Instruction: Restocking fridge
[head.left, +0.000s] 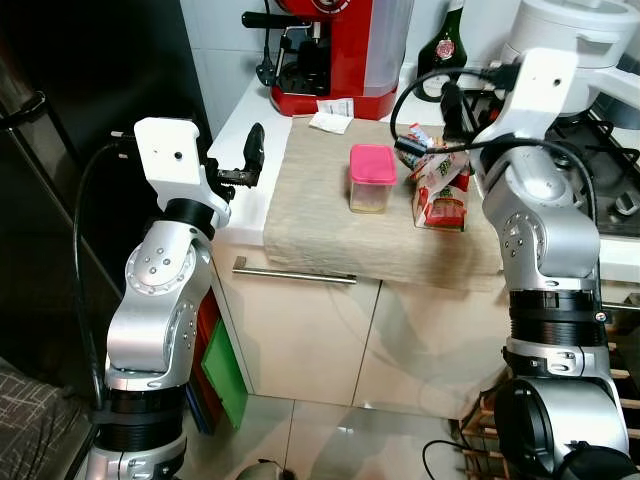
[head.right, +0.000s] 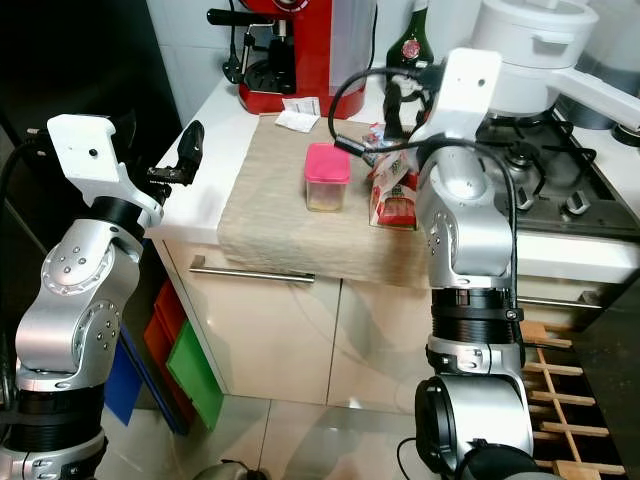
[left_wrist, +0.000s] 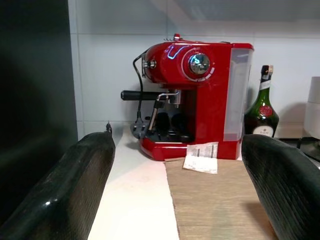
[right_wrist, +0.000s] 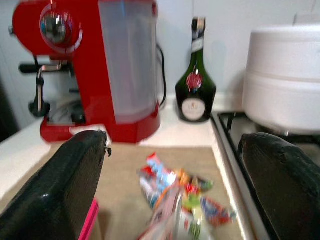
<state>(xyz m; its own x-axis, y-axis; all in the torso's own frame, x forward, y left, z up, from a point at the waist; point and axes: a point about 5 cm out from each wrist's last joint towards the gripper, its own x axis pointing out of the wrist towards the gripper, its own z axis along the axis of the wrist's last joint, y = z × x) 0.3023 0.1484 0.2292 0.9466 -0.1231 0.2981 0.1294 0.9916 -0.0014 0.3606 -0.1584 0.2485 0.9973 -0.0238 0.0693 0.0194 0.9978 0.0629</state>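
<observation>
A clear container with a pink lid (head.left: 372, 178) stands on a beige mat (head.left: 320, 215) on the counter. Right of it stands a colourful snack bag (head.left: 440, 190), also seen as the bag (right_wrist: 172, 200) in the right wrist view. My right gripper (right_wrist: 175, 145) is open and hovers just above the bag, nothing between its fingers. My left gripper (left_wrist: 177, 150) is open over the counter's left edge, apart from the container, pointing at the red coffee machine (left_wrist: 195, 95). The dark fridge (head.left: 100, 100) stands to the left.
Along the back wall stand the coffee machine (head.left: 335, 55) and a green bottle (head.left: 450, 45), with a paper slip (head.left: 330, 118) before the machine. A white pot (head.left: 575, 35) sits on the stove (head.left: 600, 160) at right. Cabinet doors with a bar handle (head.left: 295, 272) lie below.
</observation>
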